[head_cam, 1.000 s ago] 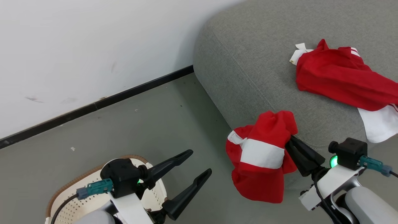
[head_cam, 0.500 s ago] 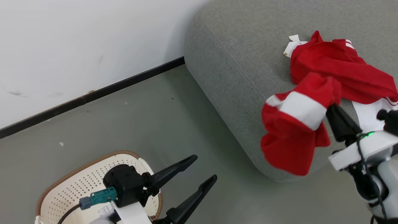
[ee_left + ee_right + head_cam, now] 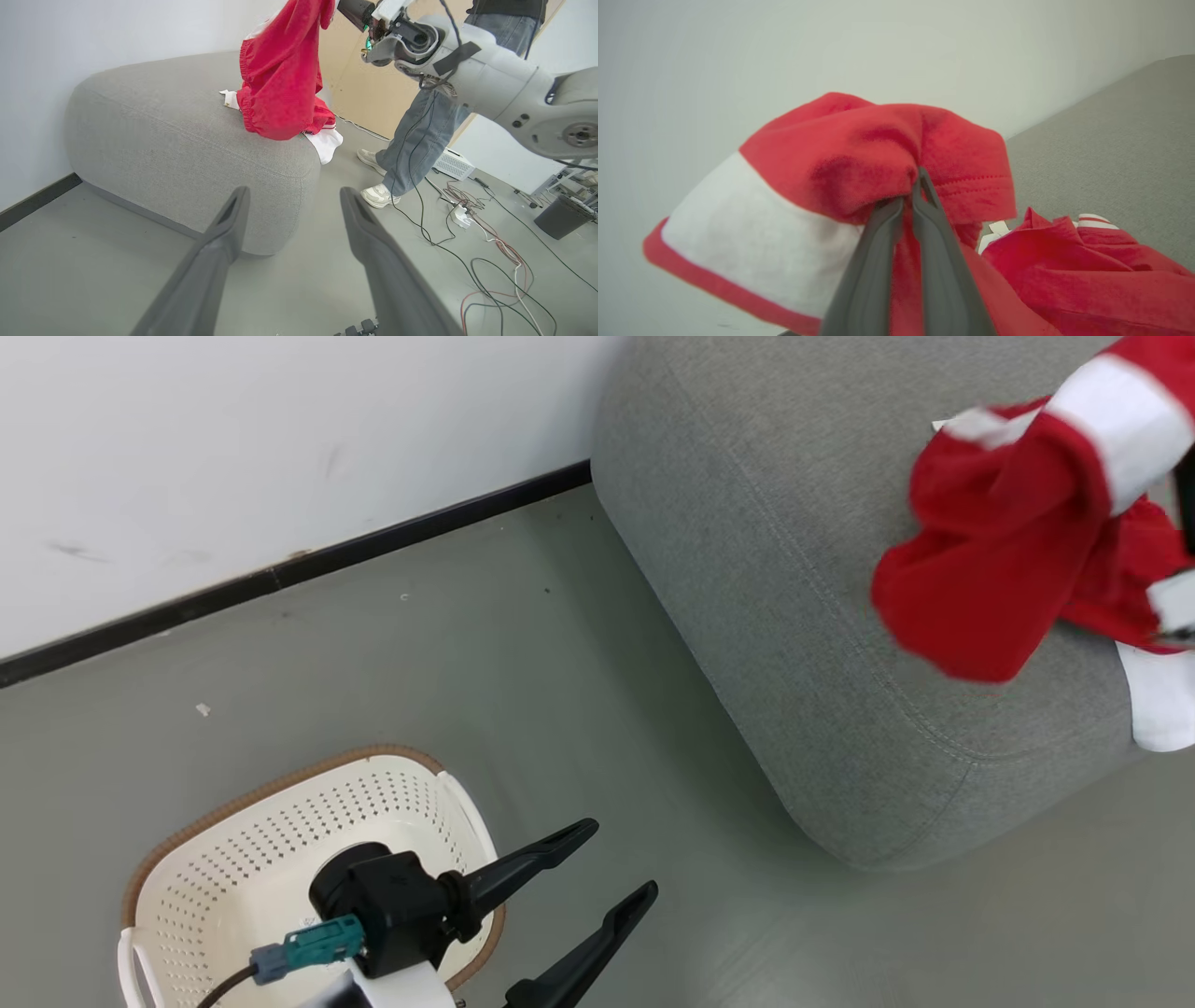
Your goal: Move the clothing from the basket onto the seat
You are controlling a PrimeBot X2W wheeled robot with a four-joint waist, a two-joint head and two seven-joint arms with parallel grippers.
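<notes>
right gripper (image 3: 911,189): jaws pinched nearly closed on a fold of the red garment with white band (image 3: 859,154), which bunches over the fingertips
held garment position: hanging in the air over the grey seat (image 3: 794,523), above the second red garment (image 3: 1087,270) that lies on the seat top
contact: cannot tell if the hanging hem touches the lying garment; they overlap in the left wrist view
left gripper (image 3: 618,859): fingers spread wide, nothing between them, hovering by the basket (image 3: 271,821)
basket: on the floor near the wall baseboard (image 3: 280,574), well apart from the seat
cut off: the head view's top and right edges crop the held garment; the left wrist covers part of the basket floor, and the frame bottom crops its near rim
hard to read: no print legible on either garment; the lying one is mostly masked, with a white part (image 3: 1162,695) at the seat edge
person (image 3: 420,121): jeans and white shoes by the seat's far side, upper body cropped
vs 1 s ago: garment then hung off the seat's front corner, now raised over the seat top; head camera has shifted, more basket in frame; left gripper's spread unchanged
</notes>
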